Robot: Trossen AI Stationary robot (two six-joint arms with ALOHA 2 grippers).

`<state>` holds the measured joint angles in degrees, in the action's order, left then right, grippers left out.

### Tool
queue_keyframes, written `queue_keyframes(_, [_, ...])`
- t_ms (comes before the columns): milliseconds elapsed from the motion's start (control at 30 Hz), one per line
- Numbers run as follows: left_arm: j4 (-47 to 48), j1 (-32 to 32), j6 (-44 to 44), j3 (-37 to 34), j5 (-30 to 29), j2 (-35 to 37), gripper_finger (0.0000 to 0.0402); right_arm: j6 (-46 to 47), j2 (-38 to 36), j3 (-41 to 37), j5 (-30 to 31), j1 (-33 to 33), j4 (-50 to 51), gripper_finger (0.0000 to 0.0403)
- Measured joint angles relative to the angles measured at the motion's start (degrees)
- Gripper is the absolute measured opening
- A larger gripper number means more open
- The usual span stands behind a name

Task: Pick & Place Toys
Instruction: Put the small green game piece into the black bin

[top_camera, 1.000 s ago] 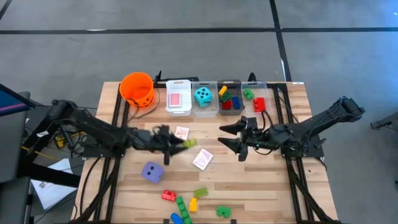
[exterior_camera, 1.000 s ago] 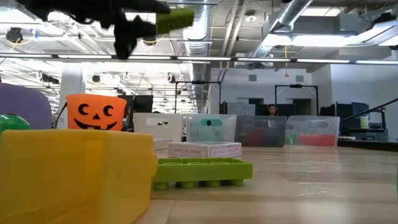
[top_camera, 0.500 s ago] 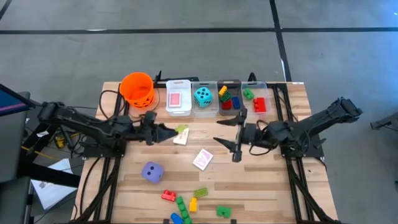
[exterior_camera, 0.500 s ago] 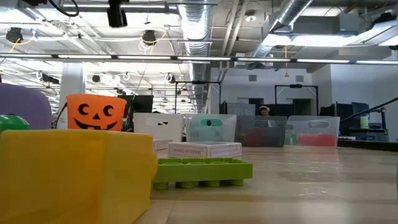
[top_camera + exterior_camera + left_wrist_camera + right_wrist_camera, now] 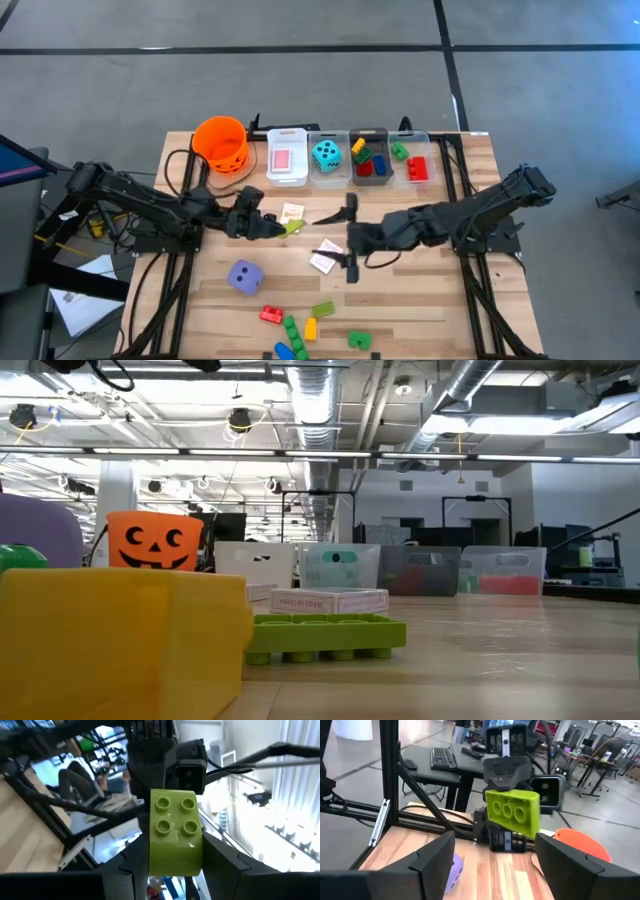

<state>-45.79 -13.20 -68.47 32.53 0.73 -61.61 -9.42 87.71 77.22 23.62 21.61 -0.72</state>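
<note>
Clamping a lime-green brick [image 5: 175, 832], L gripper [image 5: 283, 228] faces R gripper [image 5: 340, 240], jaws apart, just beyond brick; brick's long axis points toward R, the nearer receiver.

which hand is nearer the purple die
Left. The left hand, holding a lime brick, sits just up-table of the purple die; the open right hand is farther off, beyond the playing card.

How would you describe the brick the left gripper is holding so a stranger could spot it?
Start at the orange bucket at the table's back left. Just in front of it, the left gripper holds a lime-green brick in the air. It is the only brick off the table.
</note>
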Motion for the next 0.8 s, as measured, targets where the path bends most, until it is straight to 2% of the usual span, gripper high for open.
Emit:
queue_keyframes(300, [-0.20,-1.26,-0.02,2.88,5.34,-3.63,0.0135,0.44,5.58,7.80,-0.17,-0.69,2.39,0.0269])
queue_keyframes(800, [0.79,-1.83,0.02,2.86,5.34,-3.95,0.0136,4.84,5.43,8.23,-4.52,-1.01,2.12,0.0269])
